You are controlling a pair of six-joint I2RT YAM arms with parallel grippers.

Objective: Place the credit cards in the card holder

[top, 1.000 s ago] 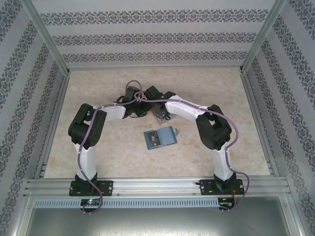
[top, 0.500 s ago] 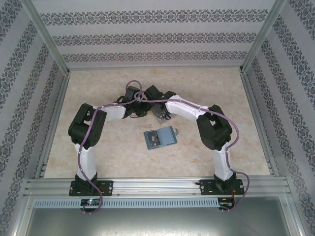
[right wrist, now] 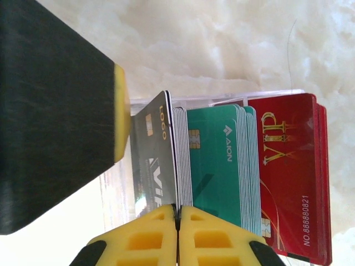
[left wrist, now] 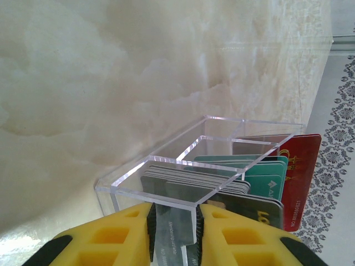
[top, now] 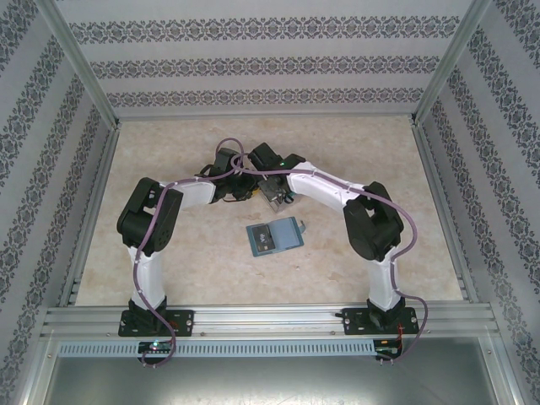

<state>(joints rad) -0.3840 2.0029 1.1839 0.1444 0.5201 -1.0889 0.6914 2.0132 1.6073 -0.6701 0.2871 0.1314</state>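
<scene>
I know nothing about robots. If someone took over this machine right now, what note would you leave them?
The left claw clamps the clear box's near wall.
The right claw is shut at the grey cards' edge, apparently pinching one.
These, teal cards and red cards stand in the box; the card holder lies on the table, nearer the arm bases.
Done: the holder has a grey card.
Left: draw cards out, slide them into the holder.

— What stands ahead of me, apart from the job itself?
— A clear plastic box [left wrist: 126, 176], open-topped and split into compartments, with the pale marbled worktop [left wrist: 83, 83] under it.
— And around my worktop?
— Wallpapered walls [top: 253, 63] with dark floral bands, and a metal rail [top: 270, 319] along the near edge
</scene>
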